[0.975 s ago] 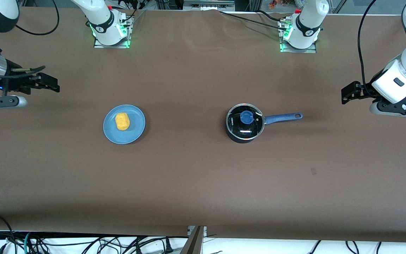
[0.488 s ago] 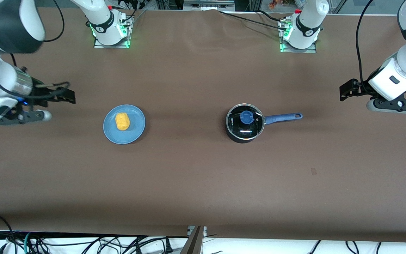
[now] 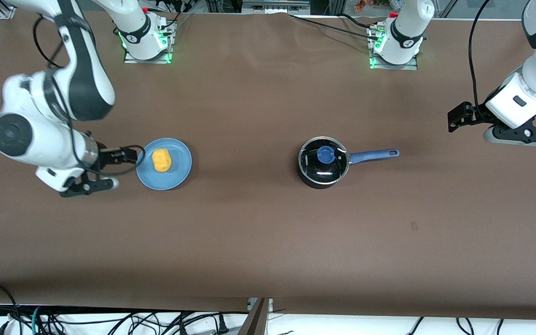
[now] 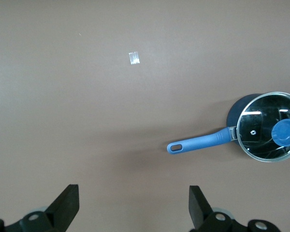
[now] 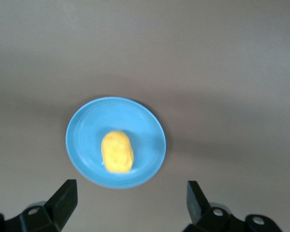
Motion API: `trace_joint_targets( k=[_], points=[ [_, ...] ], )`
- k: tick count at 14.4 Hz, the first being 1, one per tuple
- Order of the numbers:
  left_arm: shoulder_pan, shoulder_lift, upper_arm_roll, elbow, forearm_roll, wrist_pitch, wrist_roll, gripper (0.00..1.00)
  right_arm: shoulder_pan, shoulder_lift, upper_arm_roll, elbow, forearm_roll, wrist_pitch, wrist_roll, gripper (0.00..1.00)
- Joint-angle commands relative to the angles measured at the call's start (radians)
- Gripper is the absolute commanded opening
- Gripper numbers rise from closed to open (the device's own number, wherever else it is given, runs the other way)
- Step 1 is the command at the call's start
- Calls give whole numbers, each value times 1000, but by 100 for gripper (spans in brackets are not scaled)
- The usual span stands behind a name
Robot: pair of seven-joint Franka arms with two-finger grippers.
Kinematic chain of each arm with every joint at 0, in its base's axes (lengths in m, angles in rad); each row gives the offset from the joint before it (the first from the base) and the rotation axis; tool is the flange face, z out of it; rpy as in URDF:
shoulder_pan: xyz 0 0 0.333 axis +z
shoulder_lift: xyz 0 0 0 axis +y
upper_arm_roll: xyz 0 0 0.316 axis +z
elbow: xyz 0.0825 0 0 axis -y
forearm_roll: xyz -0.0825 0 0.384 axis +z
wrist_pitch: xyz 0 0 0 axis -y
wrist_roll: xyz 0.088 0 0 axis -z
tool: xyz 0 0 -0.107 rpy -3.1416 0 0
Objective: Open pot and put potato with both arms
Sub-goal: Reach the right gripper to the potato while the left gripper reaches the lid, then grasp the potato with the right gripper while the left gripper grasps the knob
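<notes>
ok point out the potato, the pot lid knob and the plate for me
potato [image 3: 162, 160], front view, middle of its top
pot lid knob [image 3: 325, 154], front view, centre of the blue knob
plate [image 3: 180, 173], front view, bare blue surface beside the potato

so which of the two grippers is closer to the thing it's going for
The right gripper: it is open at the blue plate's edge, beside the potato. The left gripper, also open, is well off from the pot, past its handle's end.

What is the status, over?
Right gripper open, at the plate edge by the potato. Left gripper open, over bare table near the pot handle's end. Lid on. Nothing in the way.
</notes>
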Motion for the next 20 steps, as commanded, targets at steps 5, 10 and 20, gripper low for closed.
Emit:
trace_joint_targets(
  k=[5,10,20],
  points=[
    [-10,131,-8,62,-25,1,-13,100,15,10,-2,-121,-5,80,7,100],
    [-56,205,-143,59,-192,66,-289,100,20,-35,18,-291,-2,232,8,100],
    [-257,343,-173,-140,-180,456,-653,100,20,-84,44,-567,7,569,63,100]
  ],
)
